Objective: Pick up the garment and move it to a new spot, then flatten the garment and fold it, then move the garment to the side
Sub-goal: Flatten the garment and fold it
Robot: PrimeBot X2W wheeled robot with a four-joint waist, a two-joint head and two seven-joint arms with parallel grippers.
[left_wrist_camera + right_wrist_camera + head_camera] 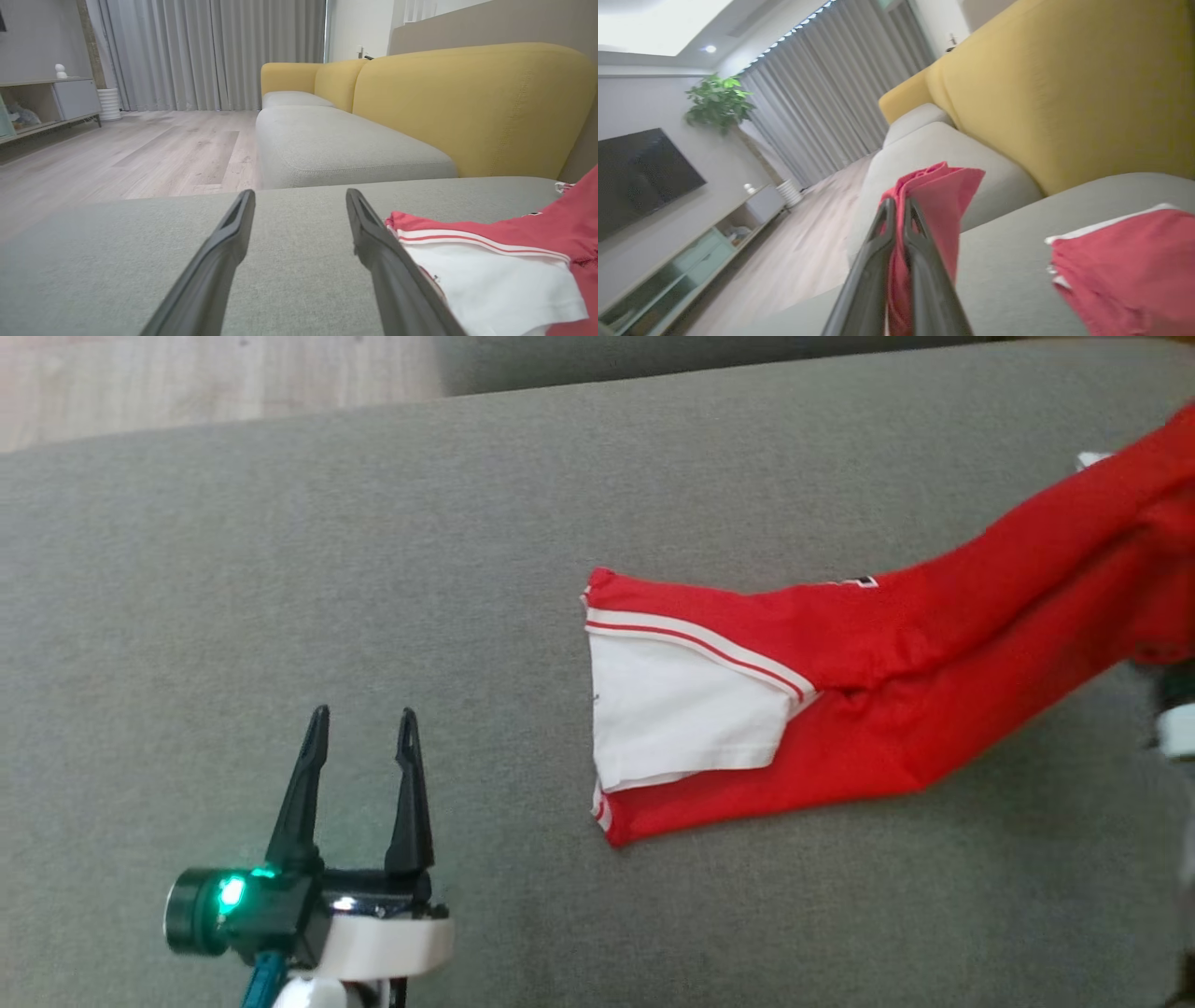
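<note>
Red garment (934, 644) pinched in closed right hand (899, 205), left hand (364, 714) spread wide, empty, over grey cushion (280, 569)

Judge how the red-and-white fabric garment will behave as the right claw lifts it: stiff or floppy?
Probably floppy: the red-and-white fabric garment sags limp from the shut right claw down onto the grey sofa cushion. Likely light, since a thin pinched fold carries it. Its flat-lying hem end may drag.

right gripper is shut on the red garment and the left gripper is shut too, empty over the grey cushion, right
No: the left gripper is open, not shut. The head view shows its jaws apart, empty over the grey cushion. The right gripper is indeed shut on the red garment.
</note>
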